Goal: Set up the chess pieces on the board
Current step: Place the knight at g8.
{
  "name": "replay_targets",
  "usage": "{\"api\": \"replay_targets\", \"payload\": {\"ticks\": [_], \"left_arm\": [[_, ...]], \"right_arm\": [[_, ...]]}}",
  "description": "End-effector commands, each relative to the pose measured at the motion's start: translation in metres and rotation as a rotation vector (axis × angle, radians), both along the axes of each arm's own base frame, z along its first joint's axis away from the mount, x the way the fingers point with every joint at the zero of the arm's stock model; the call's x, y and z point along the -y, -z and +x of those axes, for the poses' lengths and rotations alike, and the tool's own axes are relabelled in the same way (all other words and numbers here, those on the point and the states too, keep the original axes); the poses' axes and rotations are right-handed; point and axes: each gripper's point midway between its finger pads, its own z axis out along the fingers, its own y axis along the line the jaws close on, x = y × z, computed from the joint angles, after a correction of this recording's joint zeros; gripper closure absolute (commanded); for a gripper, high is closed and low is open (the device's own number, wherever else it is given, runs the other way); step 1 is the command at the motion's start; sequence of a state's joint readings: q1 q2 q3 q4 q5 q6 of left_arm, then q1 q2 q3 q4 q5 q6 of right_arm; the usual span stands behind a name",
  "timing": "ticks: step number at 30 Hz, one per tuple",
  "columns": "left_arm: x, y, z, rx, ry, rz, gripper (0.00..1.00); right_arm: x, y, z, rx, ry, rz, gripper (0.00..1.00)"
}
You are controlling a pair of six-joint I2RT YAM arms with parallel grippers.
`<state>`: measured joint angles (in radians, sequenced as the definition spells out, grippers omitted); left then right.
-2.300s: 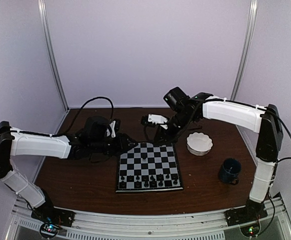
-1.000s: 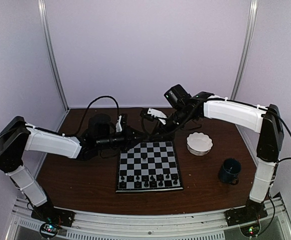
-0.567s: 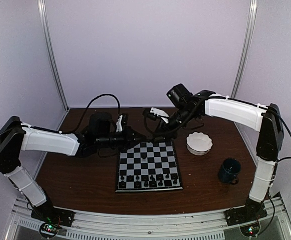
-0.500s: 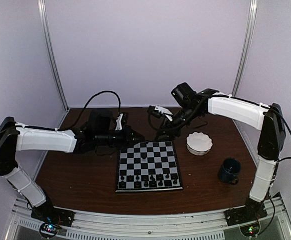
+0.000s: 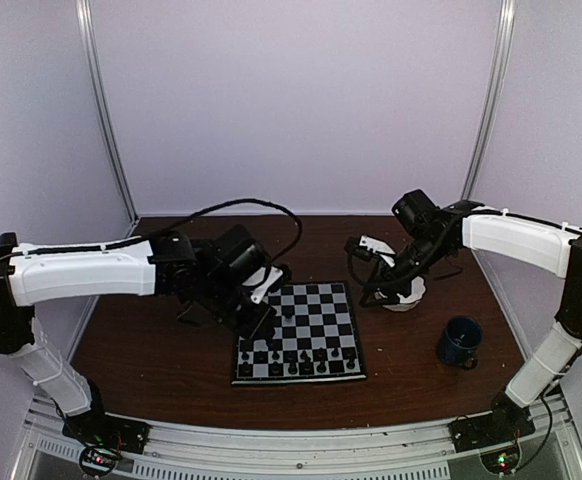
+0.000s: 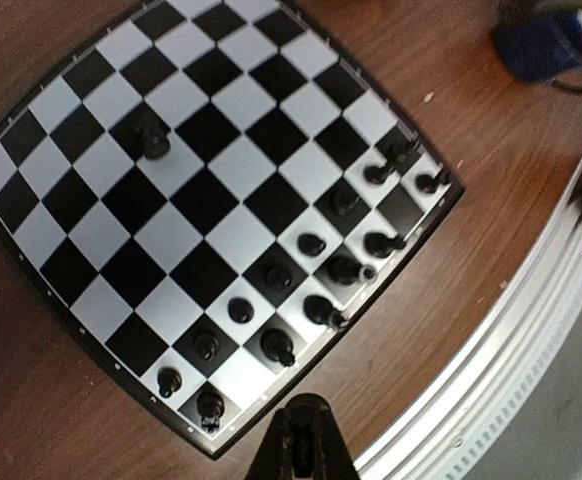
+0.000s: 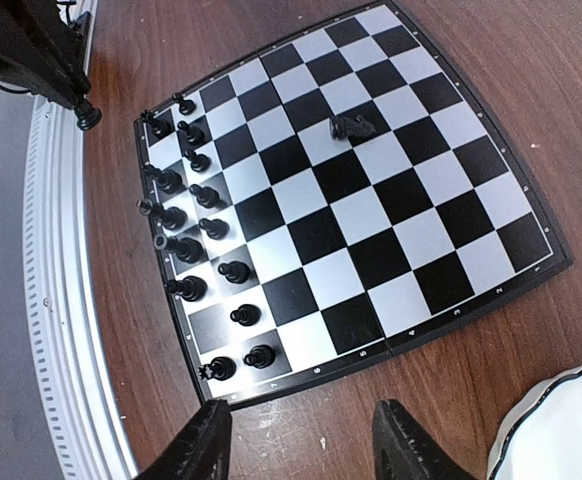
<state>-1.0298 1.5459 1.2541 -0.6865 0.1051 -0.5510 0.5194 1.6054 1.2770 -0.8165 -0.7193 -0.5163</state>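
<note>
1. The board (image 5: 316, 305) is a flat square of glossy black and pale checks inside a thin dark rim. It lies on the dark wood-grain table (image 5: 151, 350), at the middle between the two arms.
2. The chess pieces (image 7: 186, 245) are small glossy black figures. They stand in two rows along the board's edge nearest the arm bases, and one lone piece (image 6: 153, 138) sits apart in a far row.
3. A white scalloped bowl (image 7: 561, 430) sits just off the board's right side, and a dark blue mug (image 5: 460, 342) stands nearer you, to the right.
4. Against the earlier frames, your left arm has swung in from beyond the far-left corner to above the board's left edge. Your right arm has pulled back from the far edge to above the bowl. The pieces have not shifted.
5. Your left gripper (image 6: 303, 440) has its fingers closed on a small dark object.
6. Your right gripper (image 7: 306, 440) has spread wide since a second ago. It holds nothing and touches nothing.
</note>
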Motion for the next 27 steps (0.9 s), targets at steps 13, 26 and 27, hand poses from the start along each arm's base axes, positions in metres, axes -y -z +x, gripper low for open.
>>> {"api": "replay_targets", "payload": {"ticks": [13,26,27], "left_arm": [[-0.018,0.069,-0.019,0.017,0.118,0.383,0.99],[-0.011,0.09,-0.014,0.024,0.083,0.372,0.99],[-0.011,0.091,-0.014,0.023,0.085,0.374,0.99]], "right_arm": [[0.0,-0.004,0.009,0.081,-0.003,0.003,0.48],[-0.001,0.002,0.01,0.067,-0.006,-0.009,0.48],[-0.001,0.002,0.011,0.065,-0.005,-0.009,0.48]]}}
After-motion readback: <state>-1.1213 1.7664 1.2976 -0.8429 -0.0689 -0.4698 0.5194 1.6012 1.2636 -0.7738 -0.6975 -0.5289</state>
